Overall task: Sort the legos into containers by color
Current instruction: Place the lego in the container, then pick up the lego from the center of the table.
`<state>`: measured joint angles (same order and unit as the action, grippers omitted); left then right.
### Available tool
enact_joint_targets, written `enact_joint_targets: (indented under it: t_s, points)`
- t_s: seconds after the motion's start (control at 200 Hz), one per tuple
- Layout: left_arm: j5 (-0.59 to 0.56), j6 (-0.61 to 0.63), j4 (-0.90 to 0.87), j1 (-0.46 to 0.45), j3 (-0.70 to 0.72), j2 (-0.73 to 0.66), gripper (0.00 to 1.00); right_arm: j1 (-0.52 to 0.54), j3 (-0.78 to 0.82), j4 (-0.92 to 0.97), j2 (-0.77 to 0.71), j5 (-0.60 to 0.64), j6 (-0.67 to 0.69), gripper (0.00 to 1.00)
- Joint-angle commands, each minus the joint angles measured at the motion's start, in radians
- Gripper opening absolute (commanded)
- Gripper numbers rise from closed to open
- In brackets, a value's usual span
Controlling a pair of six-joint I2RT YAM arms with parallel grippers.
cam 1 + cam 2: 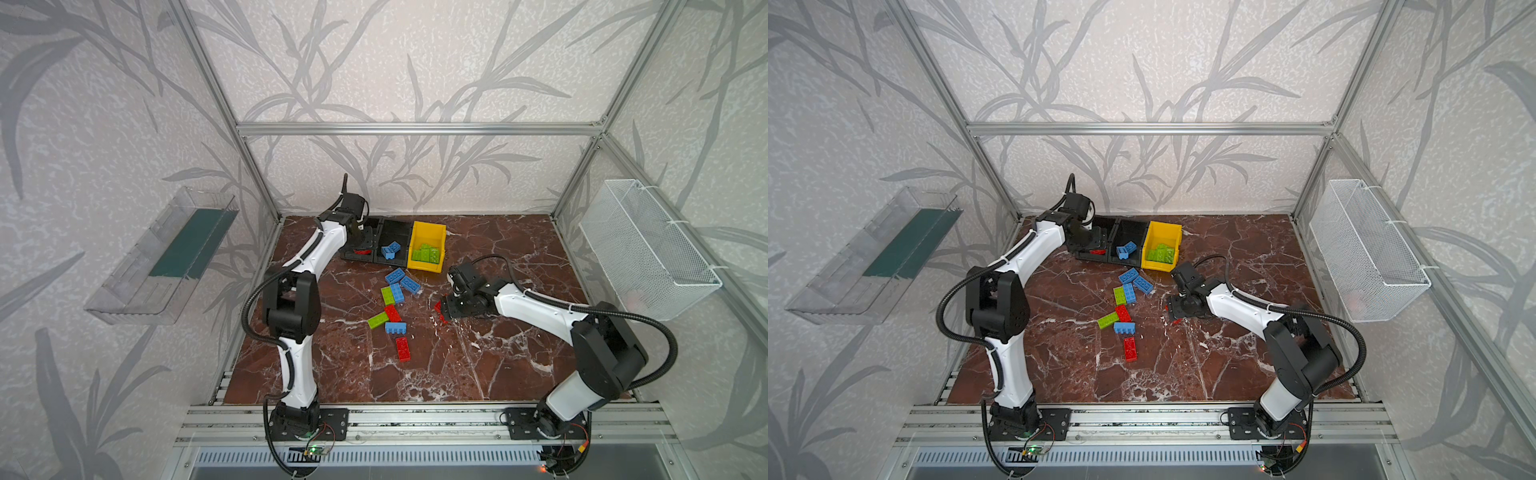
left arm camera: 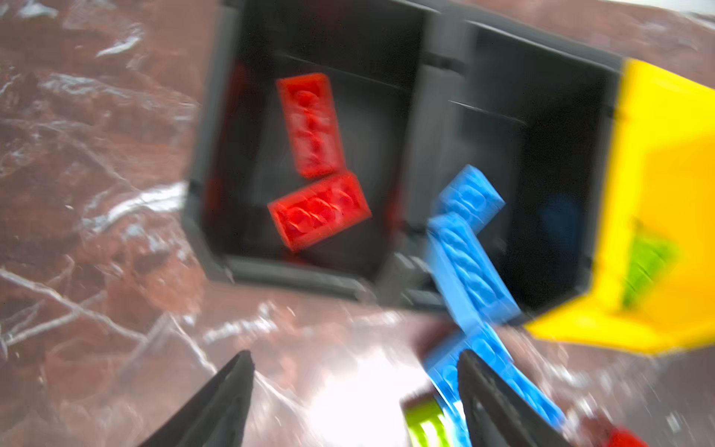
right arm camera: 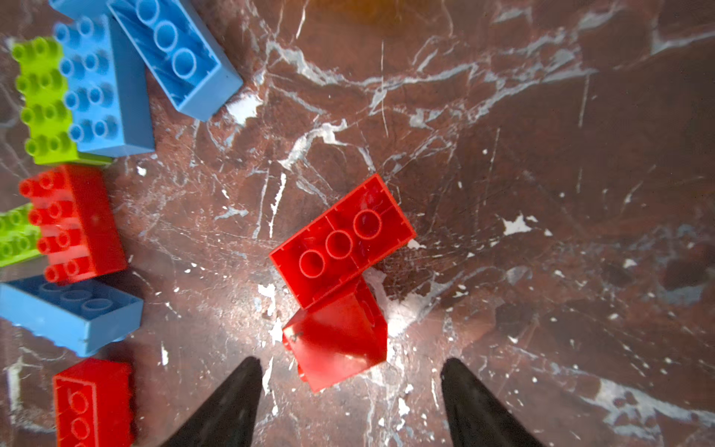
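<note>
Though blurred, the left wrist view shows two red bricks point(image 2: 319, 209) in the end black bin point(image 2: 216, 154). From above, the open, empty left gripper point(image 2: 355, 360) mostly hides them. The right gripper point(image 3: 351, 362), jaws apart, hovers over two loose red bricks point(image 3: 342, 240), barely visible in both top views. Green bricks point(image 1: 426, 254) lie in the yellow bin point(image 1: 428, 227). The marble table point(image 1: 519, 249) is open at the right.

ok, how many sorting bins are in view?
3, in one row at the back: end black bin, middle black bin, then yellow bin. None seems hidden.
</note>
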<state>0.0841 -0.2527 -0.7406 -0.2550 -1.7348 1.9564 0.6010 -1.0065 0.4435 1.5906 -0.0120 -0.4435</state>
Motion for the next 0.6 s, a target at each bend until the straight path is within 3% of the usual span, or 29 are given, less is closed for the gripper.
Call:
enact_joint_targets:
  t_s: [0.0,0.255,0.405,0.6]
  points:
    - [-0.003,0.042,0.051,-0.104,0.088,-0.106,0.83,-0.069,0.038,-0.016,-0.119,-0.022,-0.033,0.73]
    - [0.014,0.009,0.059,-0.304,0.14,-0.11,0.83,-0.256,0.175,-0.071,-0.284,-0.015,-0.033,0.7]
    - [0.015,0.016,0.022,-0.396,0.073,-0.015,0.83,-0.352,0.22,-0.062,-0.346,-0.037,-0.04,0.69]
    - [0.014,0.026,-0.035,-0.49,-0.037,0.118,0.83,-0.396,0.243,-0.04,-0.387,-0.033,-0.034,0.69]
